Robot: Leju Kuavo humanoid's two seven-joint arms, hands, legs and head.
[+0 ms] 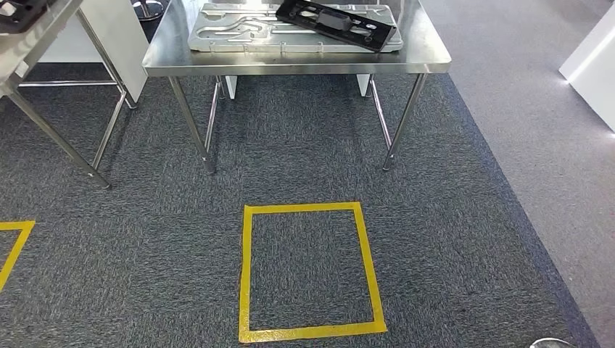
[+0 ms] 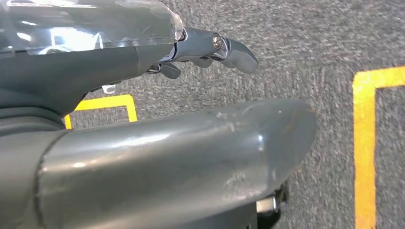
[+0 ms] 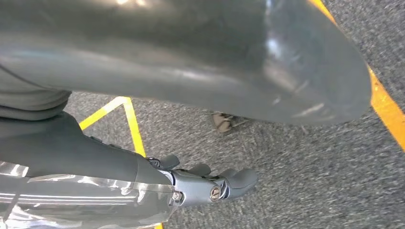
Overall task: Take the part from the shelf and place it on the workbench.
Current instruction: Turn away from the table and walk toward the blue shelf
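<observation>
Robot hands hang over grey carpet, both holding nothing. Left robot hand (image 2: pixel 143 119), seen in the left wrist view: a thick grey thumb fills the lower half of the frame, darker fingers (image 2: pixel 229 52) reach toward the upper centre, loosely extended with a gap between them and the thumb. Right robot hand (image 3: pixel 181 109), seen in the right wrist view: thumb across the upper half of the frame, fingers (image 3: pixel 224 183) at lower centre, likewise apart from the thumb. Yellow floor tape appears behind each hand.

In the head view, a yellow taped rectangle (image 1: pixel 310 271) lies on the carpet (image 1: pixel 145 239) at lower centre; a corner of a second one (image 1: pixel 14 243) shows at the left edge. A steel worktop (image 1: pixel 290 61) stands at upper centre. On it rests a silver moulded tray (image 1: pixel 239 32), and the black part (image 1: pixel 335 22) lies tilted across the tray's right end. A second steel table (image 1: pixel 36 43) enters at upper left.
</observation>
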